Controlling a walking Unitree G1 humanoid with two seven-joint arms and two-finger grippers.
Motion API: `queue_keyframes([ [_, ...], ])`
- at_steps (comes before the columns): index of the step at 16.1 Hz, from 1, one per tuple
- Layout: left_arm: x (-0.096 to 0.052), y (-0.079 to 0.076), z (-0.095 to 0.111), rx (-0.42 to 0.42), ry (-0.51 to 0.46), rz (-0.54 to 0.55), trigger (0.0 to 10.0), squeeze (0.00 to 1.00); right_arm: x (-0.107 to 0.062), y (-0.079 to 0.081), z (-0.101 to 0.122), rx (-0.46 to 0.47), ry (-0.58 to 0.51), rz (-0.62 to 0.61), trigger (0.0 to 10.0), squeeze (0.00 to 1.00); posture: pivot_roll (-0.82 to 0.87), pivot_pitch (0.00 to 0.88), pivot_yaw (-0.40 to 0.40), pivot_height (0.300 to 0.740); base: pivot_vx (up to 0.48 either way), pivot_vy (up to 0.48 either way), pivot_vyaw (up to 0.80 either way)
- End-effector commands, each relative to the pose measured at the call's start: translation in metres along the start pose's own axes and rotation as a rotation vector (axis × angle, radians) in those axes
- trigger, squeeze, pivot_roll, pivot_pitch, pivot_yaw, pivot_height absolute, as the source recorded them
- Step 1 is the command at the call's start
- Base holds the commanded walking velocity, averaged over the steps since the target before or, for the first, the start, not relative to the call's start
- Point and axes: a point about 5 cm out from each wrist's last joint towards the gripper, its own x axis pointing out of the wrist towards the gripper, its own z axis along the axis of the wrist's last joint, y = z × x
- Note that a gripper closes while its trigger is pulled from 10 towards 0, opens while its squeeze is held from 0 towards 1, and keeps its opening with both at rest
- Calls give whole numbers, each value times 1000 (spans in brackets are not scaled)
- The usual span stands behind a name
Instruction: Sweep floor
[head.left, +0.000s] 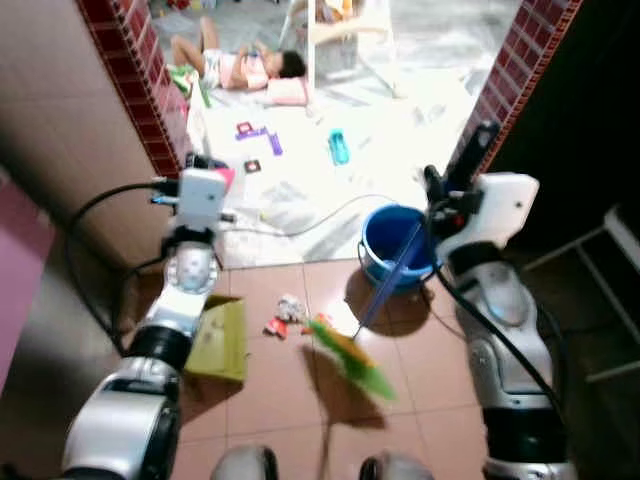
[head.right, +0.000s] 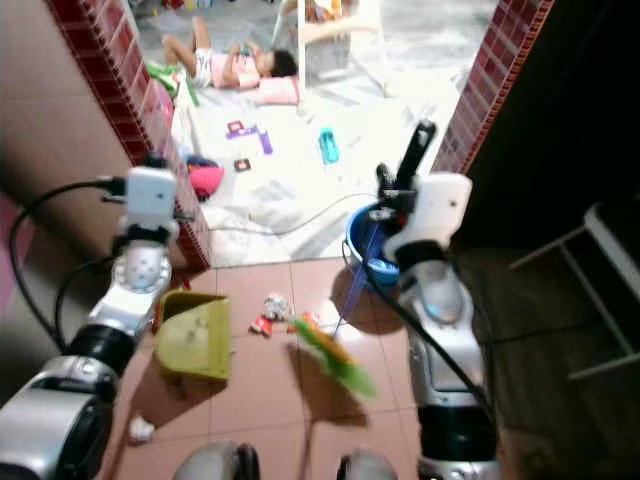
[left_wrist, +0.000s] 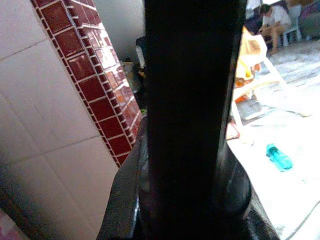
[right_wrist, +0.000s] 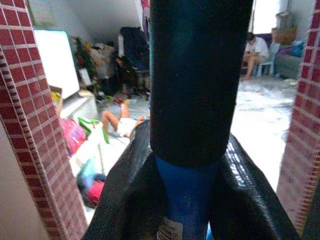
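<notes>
**Inspector:** State the position of the broom.

**Assistant:** The broom stands slanted over the tiled floor. Its blue handle runs up to the right gripper, and its green bristle head rests low near the middle of the tiles, blurred. The right wrist view shows the blue handle wedged between the black fingers, so that gripper is clenched around the broom.

**Inspector:** And the left side?

**Assistant:** The left gripper is raised beside the red brick pillar. A dark shaft runs between its fingers in the left wrist view; I cannot tell whether they grip it or what it belongs to. A yellow-green dustpan sits on the tiles just below the left arm.

**Inspector:** Debris?

**Assistant:** Small scraps, white and red, lie between the dustpan and the bristles. A further white scrap lies near the left arm's elbow.

**Inspector:** Surroundings?

**Assistant:** A blue bucket stands at the doorway threshold, just behind the broom handle. Beyond it, on a bright floor, a person lies on their back, with a teal bottle and scattered toys nearby. Another person sits farther back.
</notes>
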Motion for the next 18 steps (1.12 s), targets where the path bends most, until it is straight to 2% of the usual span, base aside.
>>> queue_keyframes([
  [1,8,-5,20,-10,-92,-17,10000,0,0,-7,12,-18,-58,-16,10000,0,-142,94,22,740,382,240,0],
  [4,8,-5,20,-9,-83,-15,10000,0,0,-6,13,-22,-66,-11,10000,0,-138,92,22,740,326,0,0],
  [11,8,-6,19,-10,-76,-12,10000,0,0,-7,12,-32,-72,-7,10000,0,-138,92,22,740,0,0,0],
  [14,6,-10,17,-6,-63,-23,10000,0,3,-4,13,-42,-81,1,10000,0,-136,96,21,740,0,0,0],
  [18,3,-22,10,27,-12,-39,10000,0,16,-2,19,-63,-114,19,10000,0,-137,97,19,740,0,0,0],
])
